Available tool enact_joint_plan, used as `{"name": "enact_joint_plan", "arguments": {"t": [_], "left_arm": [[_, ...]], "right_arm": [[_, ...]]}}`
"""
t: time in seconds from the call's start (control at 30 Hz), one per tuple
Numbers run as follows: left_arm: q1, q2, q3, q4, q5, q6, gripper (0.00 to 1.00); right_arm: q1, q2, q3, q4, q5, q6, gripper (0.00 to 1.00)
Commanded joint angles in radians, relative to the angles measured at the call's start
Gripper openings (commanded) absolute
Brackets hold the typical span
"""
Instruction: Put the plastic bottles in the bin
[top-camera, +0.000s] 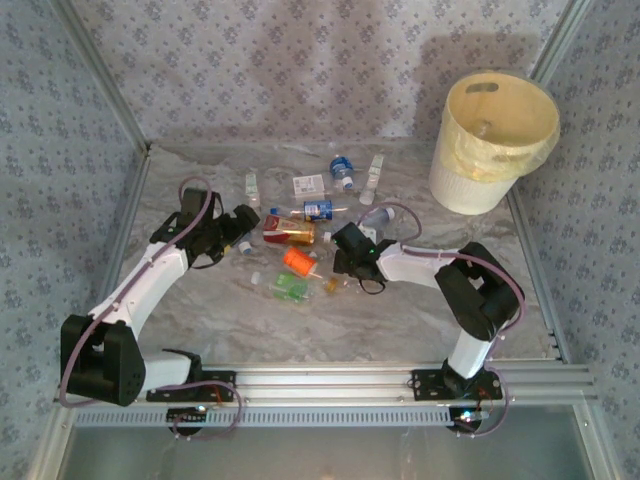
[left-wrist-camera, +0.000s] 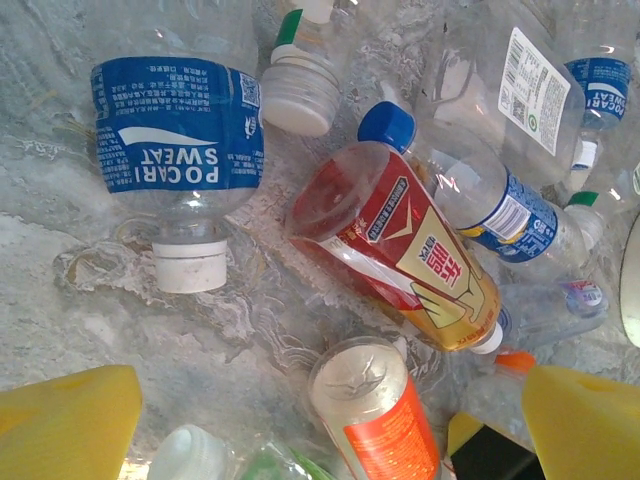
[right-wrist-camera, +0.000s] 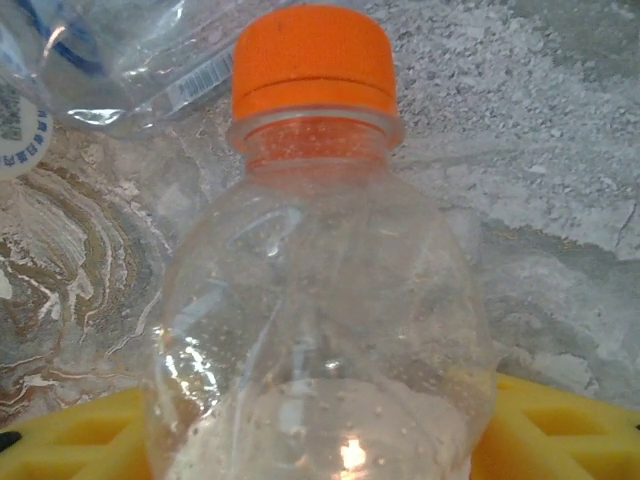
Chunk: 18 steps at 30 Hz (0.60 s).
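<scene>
Right gripper (right-wrist-camera: 320, 440) straddles the clear orange-capped plastic bottle (right-wrist-camera: 320, 300), pinch uncertain; I'd squeeze gently, then lift toward the round cream-yellow bin (top-camera: 465, 185).

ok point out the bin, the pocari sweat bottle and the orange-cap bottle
bin (top-camera: 470, 190): top external view, on its pale outer wall
pocari sweat bottle (left-wrist-camera: 180, 145): left wrist view, on the blue label
orange-cap bottle (right-wrist-camera: 320, 300): right wrist view, on the clear body below the neck
</scene>
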<state>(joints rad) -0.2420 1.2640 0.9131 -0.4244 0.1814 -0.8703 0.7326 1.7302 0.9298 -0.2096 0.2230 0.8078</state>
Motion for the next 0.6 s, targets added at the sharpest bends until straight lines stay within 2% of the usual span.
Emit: {"name": "enact_joint_plan", "arguments": {"t": [0.0,0.23,0.43,0.57], "left_arm": [[0.001,-0.002,0.025,-0.024,-0.032,0.035,0.98],[0.001,0.016,0.016,-0.003,-0.040,0.032,0.98],[0.001,-0.001,0.017,0.038,-0.095,-0.008,0.98],[0.002,-0.010,0.035,0.018,-0.139,-0.001,0.98]], "right_arm": [[-0.001,0.017,-0.023,0.032,0.002,0.021,0.61],[-0.024,-0.078,-0.089,0.097,0.021,-0.022,0.50],[-0.044,-0.177,-0.146,0.206,0.033,-0.080,0.41],[-0.054,-0.283,-0.239,0.408,0.023,-0.151,0.38]]}}
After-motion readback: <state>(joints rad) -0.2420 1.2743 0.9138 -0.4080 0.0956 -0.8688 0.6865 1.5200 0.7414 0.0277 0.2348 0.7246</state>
